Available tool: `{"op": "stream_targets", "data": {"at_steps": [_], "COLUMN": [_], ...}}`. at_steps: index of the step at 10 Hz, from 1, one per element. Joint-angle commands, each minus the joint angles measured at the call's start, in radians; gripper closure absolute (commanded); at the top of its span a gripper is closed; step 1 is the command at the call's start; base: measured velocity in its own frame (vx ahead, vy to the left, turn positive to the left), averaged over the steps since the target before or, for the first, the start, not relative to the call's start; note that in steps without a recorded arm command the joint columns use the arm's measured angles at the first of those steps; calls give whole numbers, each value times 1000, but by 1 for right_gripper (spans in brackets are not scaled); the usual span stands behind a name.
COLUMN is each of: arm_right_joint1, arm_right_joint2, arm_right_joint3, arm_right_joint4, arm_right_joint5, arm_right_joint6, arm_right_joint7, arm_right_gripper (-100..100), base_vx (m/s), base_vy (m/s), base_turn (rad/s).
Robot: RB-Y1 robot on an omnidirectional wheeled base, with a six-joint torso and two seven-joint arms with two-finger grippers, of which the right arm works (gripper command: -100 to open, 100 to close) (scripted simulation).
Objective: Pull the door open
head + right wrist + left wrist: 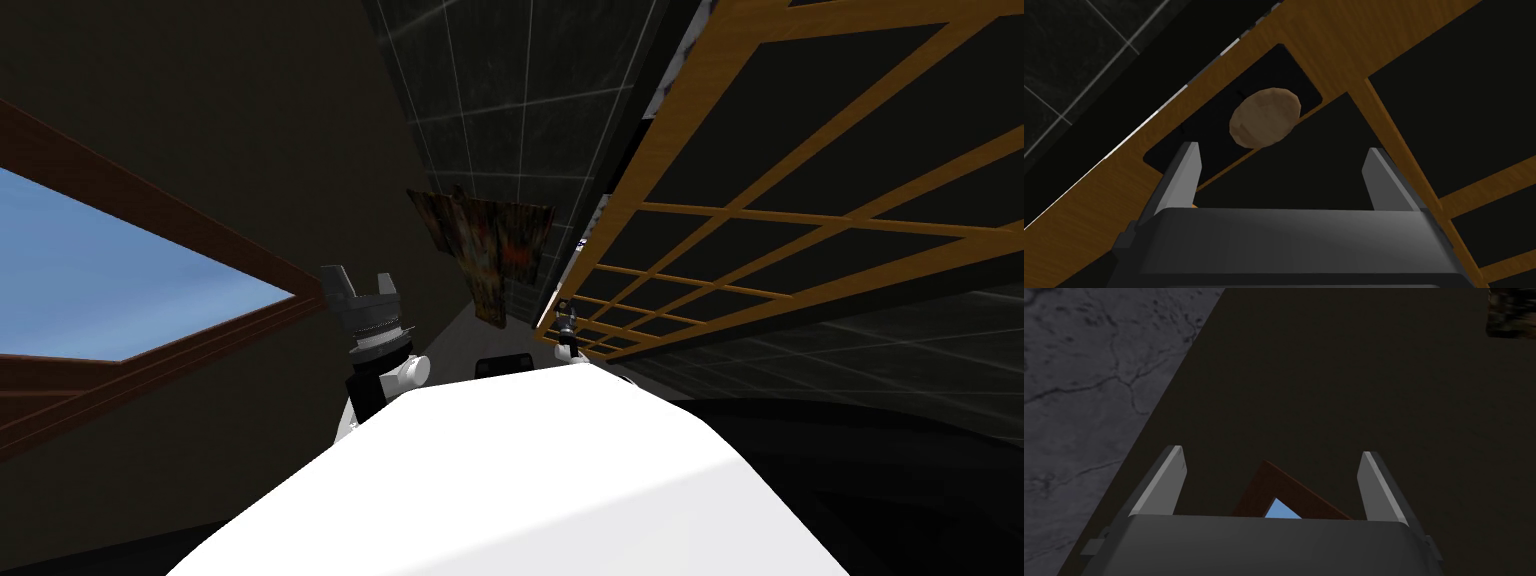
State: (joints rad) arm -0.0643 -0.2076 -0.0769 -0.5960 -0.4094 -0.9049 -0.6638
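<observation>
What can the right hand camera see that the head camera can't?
The right wrist view gives the round tan doorknob, just ahead of the open right gripper. The head view gives the window with blue sky and the open left gripper. Both have the orange wooden lattice door and the dark tiled wall.

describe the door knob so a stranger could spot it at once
Find the orange lattice door on the robot's right. On a dark plate in its frame sits the knob, just ahead of the open right gripper. It is the only tan, rounded lump among flat bars.
</observation>
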Motion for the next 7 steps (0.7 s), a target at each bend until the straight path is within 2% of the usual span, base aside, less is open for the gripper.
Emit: {"op": "stream_targets", "data": {"at_steps": [1,7], "arm_right_joint1": [0,-8], "arm_right_joint2": [4,26], "arm_right_joint3": [3,24], "arm_right_joint4": [-4,-17], "arm_right_joint5": [-11,-83], "arm_right_joint6": [2,6], "arm_right_joint7": [-36,-195], "arm_right_gripper": [-100,-100], "base_vx": [-50,-56], "base_vy": [-4,-10], "base_turn": [24,43]}}
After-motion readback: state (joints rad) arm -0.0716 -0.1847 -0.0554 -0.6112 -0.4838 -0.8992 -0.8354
